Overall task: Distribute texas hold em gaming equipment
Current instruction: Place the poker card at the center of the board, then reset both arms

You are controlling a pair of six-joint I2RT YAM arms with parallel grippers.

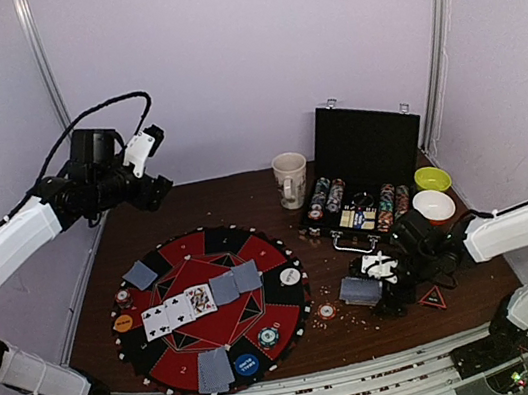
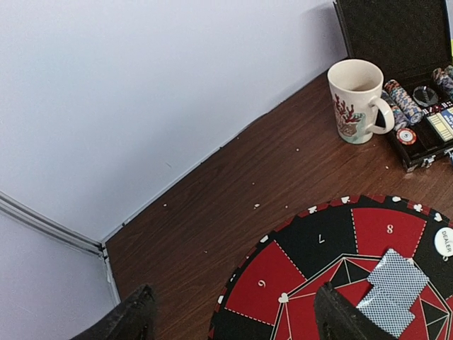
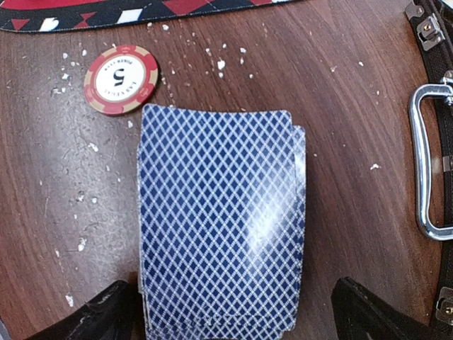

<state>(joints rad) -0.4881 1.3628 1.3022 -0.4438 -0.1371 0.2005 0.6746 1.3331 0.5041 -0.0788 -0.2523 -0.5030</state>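
High rear overview; two wrist views

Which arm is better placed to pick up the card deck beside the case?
Right. The right tool hangs open directly over the deck, fingers either side. The left tool is raised far off to the back left.

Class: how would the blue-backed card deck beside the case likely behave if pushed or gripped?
The deck is a loose stack with offset edges, so a push would probably fan it out. Glare on its top suggests a slick finish, so cards may slide over each other. Lying flat, it seems unlikely to roll or tip.
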